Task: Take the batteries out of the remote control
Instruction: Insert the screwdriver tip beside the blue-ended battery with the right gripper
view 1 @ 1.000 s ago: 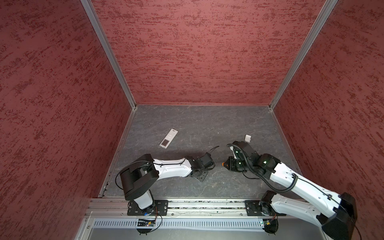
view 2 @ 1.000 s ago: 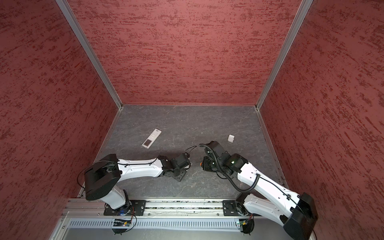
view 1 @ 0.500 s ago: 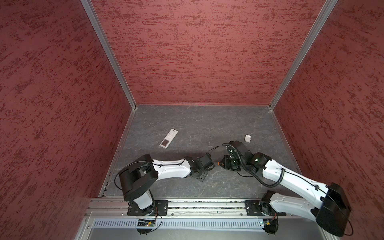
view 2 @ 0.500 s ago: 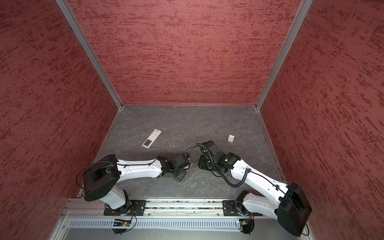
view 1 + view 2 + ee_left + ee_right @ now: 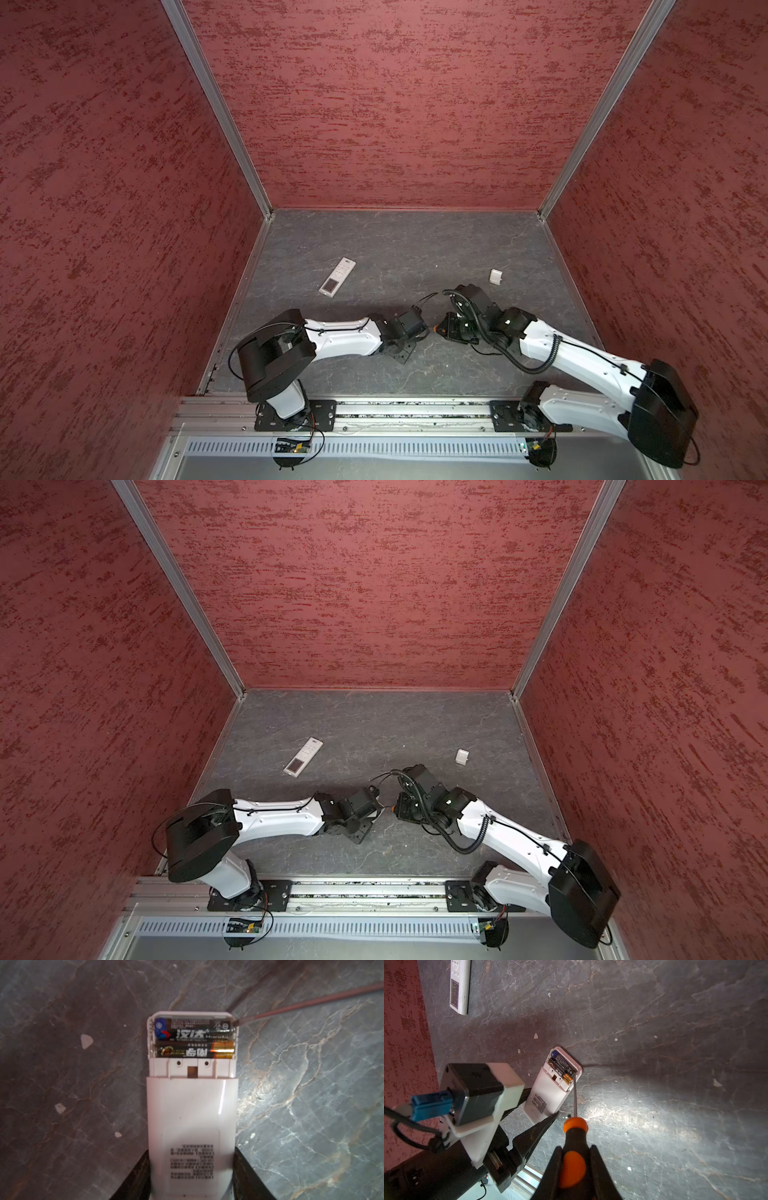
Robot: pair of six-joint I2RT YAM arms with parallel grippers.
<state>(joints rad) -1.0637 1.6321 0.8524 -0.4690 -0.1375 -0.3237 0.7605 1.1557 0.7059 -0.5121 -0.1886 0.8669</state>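
**Closing in to pry**

Top views: my right pincer (image 5: 442, 331) has swung in, and is now just beside my left pincer (image 5: 422, 332). Left wrist: left pincer clenched on the remote (image 5: 191, 1118), back open, both batteries (image 5: 193, 1040) seated inside. Right wrist: right pincer grasps the screwdriver (image 5: 574, 1132), tip at the outer battery's end. Prying looks next.

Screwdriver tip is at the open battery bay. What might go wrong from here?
1. The screwdriver in the right hand sits at the bay's corner beside the blue-ended battery; it may slip or gouge the remote.
2. The left hand grips only the remote's opposite end, so prying may twist it loose.
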